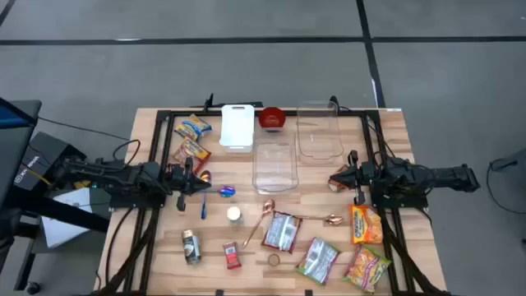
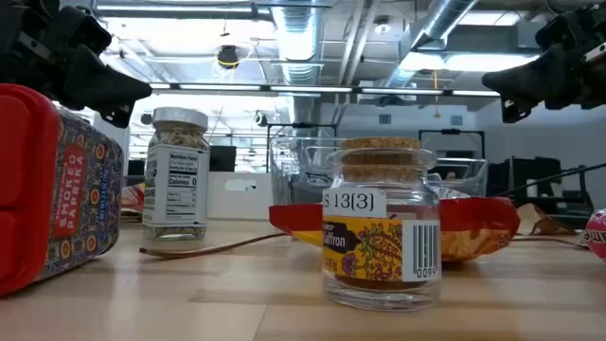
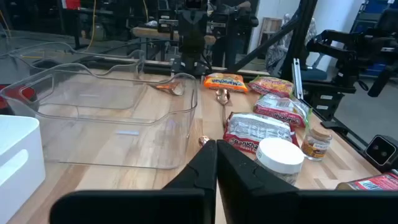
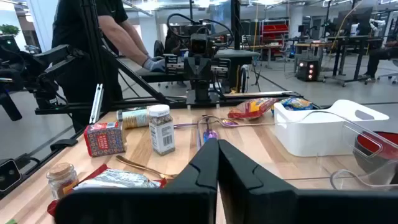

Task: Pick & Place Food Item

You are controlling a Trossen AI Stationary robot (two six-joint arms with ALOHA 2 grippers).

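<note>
Food packets lie flat on the wooden table [image 1: 156, 247]: a silver noodle packet [image 1: 281, 232], a green one [image 1: 318, 259], two orange ones [image 1: 366, 224] [image 1: 367, 267] and two snack bags [image 1: 193, 127] [image 1: 191, 151]. My left gripper [image 1: 200, 180] hovers shut at the table's left, above a blue spoon [image 1: 228, 191] and a pen [image 1: 203, 205]. At the right my right gripper [image 1: 335, 179] hovers shut beside the clear tub [image 1: 275, 164]. The wrist views show both finger pairs closed with nothing between them [image 3: 216, 155] [image 4: 217, 149].
At the back stand a white bin [image 1: 237, 127], a red bowl [image 1: 272, 119] and a second clear tub [image 1: 319, 136]. A white-lidded spice jar [image 1: 234, 215], a can [image 1: 191, 247], a red tin [image 1: 233, 255], a cork-topped jar [image 2: 381, 227] and two spoons [image 1: 263, 218] [image 1: 319, 219] crowd the front. A person [image 4: 93, 37] stands beyond the table.
</note>
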